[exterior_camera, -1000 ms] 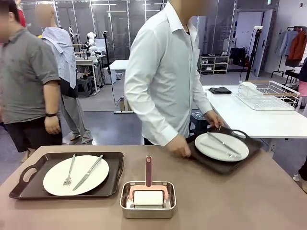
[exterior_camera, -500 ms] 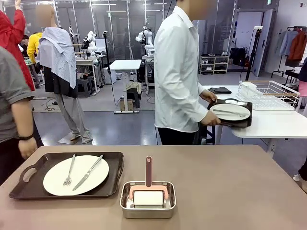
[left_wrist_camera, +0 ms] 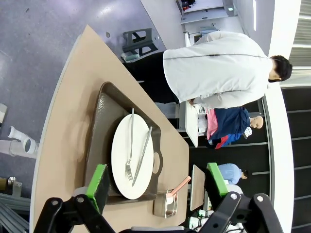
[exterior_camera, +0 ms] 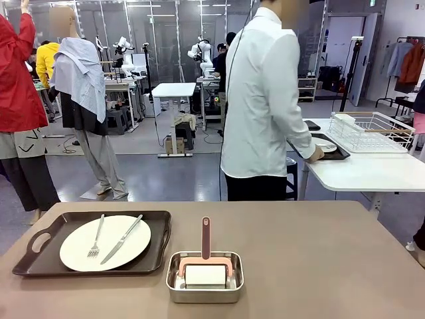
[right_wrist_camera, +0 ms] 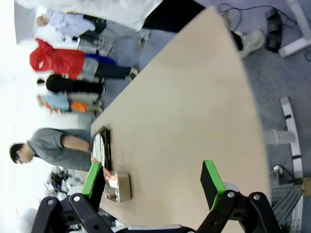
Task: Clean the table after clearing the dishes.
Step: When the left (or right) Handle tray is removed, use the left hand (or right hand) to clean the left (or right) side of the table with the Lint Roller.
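Bright, even overhead light fills the front view. The wide matte taupe-brown table (exterior_camera: 319, 266) shows no glare, and the dark brown handled tray (exterior_camera: 158, 236) and small square steel pan (exterior_camera: 202, 296) cast only faint, soft shadows. The pan's rim carries small highlights; the round white plate (exterior_camera: 73, 249) is bright yet keeps detail. In the left wrist view the table's edge bows with wide-angle distortion, and the far background burns out white. In the right wrist view the table looks washed pale and the far background is overexposed.
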You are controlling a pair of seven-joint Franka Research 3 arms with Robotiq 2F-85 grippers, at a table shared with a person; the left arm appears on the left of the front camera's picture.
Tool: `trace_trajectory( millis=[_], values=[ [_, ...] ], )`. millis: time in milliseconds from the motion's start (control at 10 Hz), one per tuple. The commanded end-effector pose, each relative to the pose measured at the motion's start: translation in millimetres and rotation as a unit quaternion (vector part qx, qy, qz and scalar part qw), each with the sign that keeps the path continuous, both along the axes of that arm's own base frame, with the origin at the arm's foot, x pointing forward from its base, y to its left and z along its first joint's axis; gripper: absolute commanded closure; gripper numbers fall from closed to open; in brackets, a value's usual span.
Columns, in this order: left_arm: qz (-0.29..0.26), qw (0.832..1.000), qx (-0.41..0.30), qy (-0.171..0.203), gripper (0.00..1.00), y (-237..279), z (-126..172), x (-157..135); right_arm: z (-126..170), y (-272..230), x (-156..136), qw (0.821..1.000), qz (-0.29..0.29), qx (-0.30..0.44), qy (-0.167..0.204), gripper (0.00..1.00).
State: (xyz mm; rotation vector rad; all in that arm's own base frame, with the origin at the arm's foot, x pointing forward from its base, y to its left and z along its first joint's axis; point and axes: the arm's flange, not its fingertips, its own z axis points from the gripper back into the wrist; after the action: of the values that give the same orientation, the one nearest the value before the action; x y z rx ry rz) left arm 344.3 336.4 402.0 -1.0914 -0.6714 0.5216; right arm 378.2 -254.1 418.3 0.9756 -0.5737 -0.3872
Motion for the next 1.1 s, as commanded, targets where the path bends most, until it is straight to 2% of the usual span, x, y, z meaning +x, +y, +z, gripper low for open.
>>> trace_trajectory(
  millis=[0,200,300,400,500,600,800,1000],
  values=[
    [0.0,1.0,-0.005,-0.003,0.0,1.4,-0.6,-3.8,41.1,61.3,65.7,0.995,0.086,-0.054,-0.006,0.0],
    [0.0,1.0,-0.005,-0.003,0.0,1.4,-0.6,-3.8,80.8,145.1,112.5,0.978,0.179,-0.105,-0.017,0.0],
    [0.0,1.0,-0.005,-0.003,0.0,1.4,-0.6,-3.8,97.5,199.0,126.9,0.959,0.245,-0.14,-0.024,0.0],
    [0.0,1.0,-0.005,-0.003,0.0,1.4,-0.6,-3.8,108.0,267.4,136.8,0.929,0.316,-0.191,-0.03,0.0],
    [0.0,1.0,-0.005,-0.003,0.0,1.4,-0.6,-3.8,106.1,327.5,139.3,0.892,0.385,-0.236,-0.034,0.0],
    [0.0,1.0,-0.005,-0.003,0.0,1.4,-0.6,-3.8,99.7,376.5,139.8,0.862,0.431,-0.264,-0.036,0.0],
    [0.0,1.0,-0.005,-0.003,0.0,1.4,-0.6,-3.8,79.8,446.0,144.2,0.818,0.492,-0.295,-0.035,0.0],
    [0.0,1.0,-0.005,-0.003,0.0,1.4,-0.6,-3.8,65.7,489.4,138.5,0.778,0.538,-0.32,-0.064,0.0]
  ],
)
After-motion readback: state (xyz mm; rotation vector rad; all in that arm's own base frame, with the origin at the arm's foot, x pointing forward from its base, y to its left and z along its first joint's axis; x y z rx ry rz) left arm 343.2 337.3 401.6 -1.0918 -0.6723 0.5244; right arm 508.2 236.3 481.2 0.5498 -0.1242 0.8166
